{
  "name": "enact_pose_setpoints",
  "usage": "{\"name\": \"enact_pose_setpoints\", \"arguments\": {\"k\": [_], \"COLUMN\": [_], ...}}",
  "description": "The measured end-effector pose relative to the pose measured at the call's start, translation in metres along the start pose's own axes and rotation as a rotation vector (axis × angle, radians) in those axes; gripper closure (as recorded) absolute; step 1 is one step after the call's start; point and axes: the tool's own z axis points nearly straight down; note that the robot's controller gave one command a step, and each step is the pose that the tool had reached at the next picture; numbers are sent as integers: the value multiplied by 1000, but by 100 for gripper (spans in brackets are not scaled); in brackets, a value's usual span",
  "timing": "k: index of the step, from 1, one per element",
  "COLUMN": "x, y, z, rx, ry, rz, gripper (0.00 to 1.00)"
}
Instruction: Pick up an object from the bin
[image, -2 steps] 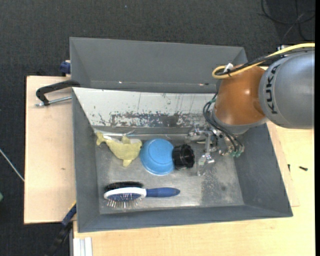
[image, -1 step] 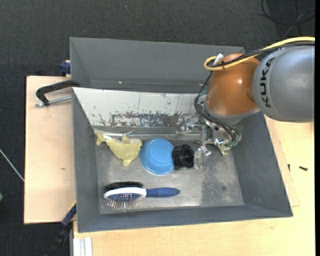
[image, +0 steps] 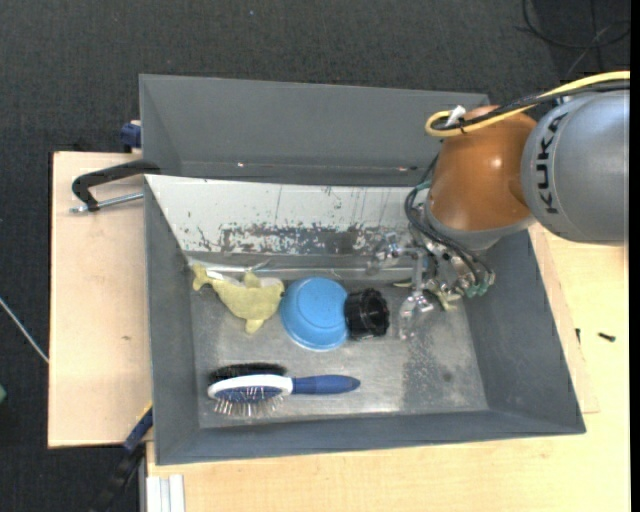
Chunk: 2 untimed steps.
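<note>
The thing nearest the gripper (image: 413, 312) is a small black round object (image: 367, 313). It lies on the floor of the bin (image: 300, 130), a little right of centre. From my remote station I read it as a stubby, dark, cap-like piece (its finer shape I cannot make out). Its left side touches a round blue bowl (image: 314, 313).

The gripper is low over the floor, just beside the black object on its right. I cannot tell whether the two touch. I also cannot tell whether the jaws are released or clenched, because the metal parts there run together from my viewpoint.

Left of the blue bowl, towards the back wall, lies a yellow fish-shaped toy (image: 245, 295). Its right edge meets the bowl.

In front of the bowl, and apart from it, a hairbrush (image: 270, 388) lies flat along the near wall. Its black-and-white head is at the left and its blue handle points right.

Above the gripper I see the orange cover (image: 478, 180) on the wrist, with a yellow cable looping over it. The grey arm (image: 585, 165) reaches in from the right across the bin's rim.
</note>
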Motion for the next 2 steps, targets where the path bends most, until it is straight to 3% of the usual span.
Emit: {"name": "enact_pose_setpoints", "arguments": {"k": [1, 2], "x": [-6, -5], "y": [8, -6], "z": [38, 36], "rx": [-1, -3], "ry": [-1, -4], "rz": [-34, 83], "gripper": [0, 0]}}
